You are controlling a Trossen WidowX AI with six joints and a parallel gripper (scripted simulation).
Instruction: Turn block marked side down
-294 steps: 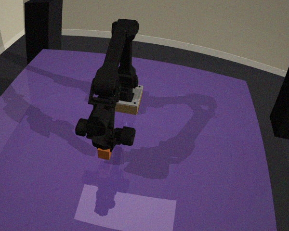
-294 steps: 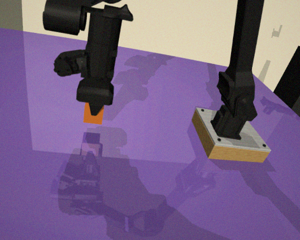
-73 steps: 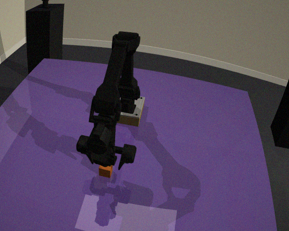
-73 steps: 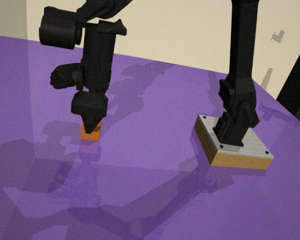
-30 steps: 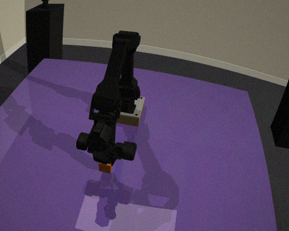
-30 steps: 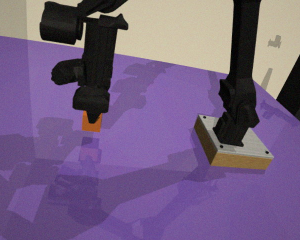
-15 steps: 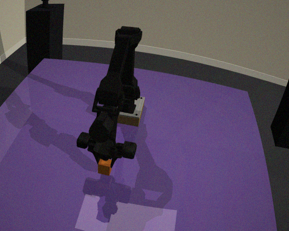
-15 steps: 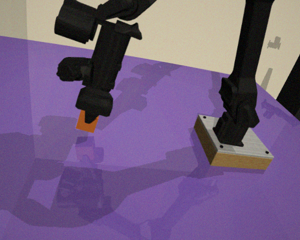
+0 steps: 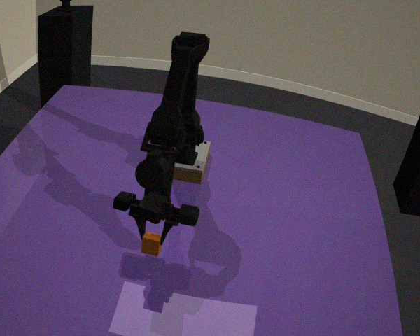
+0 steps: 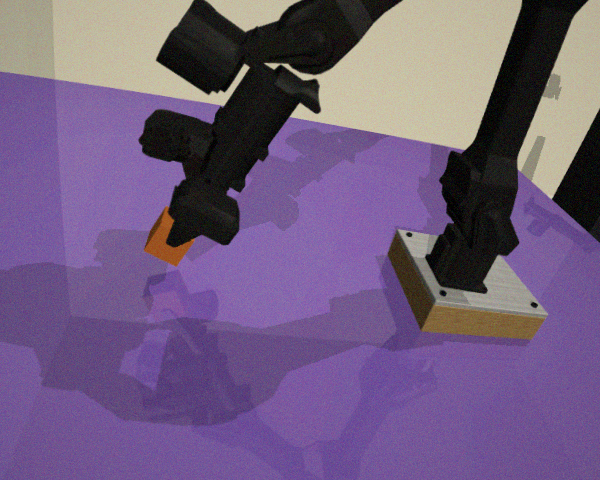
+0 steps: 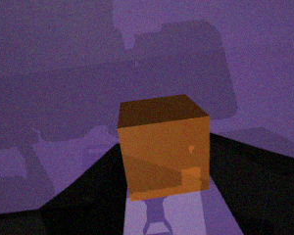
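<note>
The orange block (image 9: 150, 246) (image 10: 158, 241) (image 11: 162, 164) is held tilted a little above the purple table (image 9: 293, 217) (image 10: 300, 289) (image 11: 265, 73). My gripper (image 9: 152, 240) (image 10: 174, 237) (image 11: 162, 145) is shut on the block, with one finger on each of two opposite sides. The gripper slants down and outward from the arm in the exterior view. In the wrist view one broad face of the block is toward the camera, with small lighter patches on it, and a darker face is above it. I cannot tell which side is marked; some faces are hidden.
The arm's base plate (image 9: 204, 153) (image 10: 512, 294) sits on a wooden slab behind the block, toward the table's middle. A pale bright patch (image 9: 221, 316) lies across the table's front in the top view. Dark pillars (image 9: 56, 54) (image 9: 418, 173) stand beyond the table's edges.
</note>
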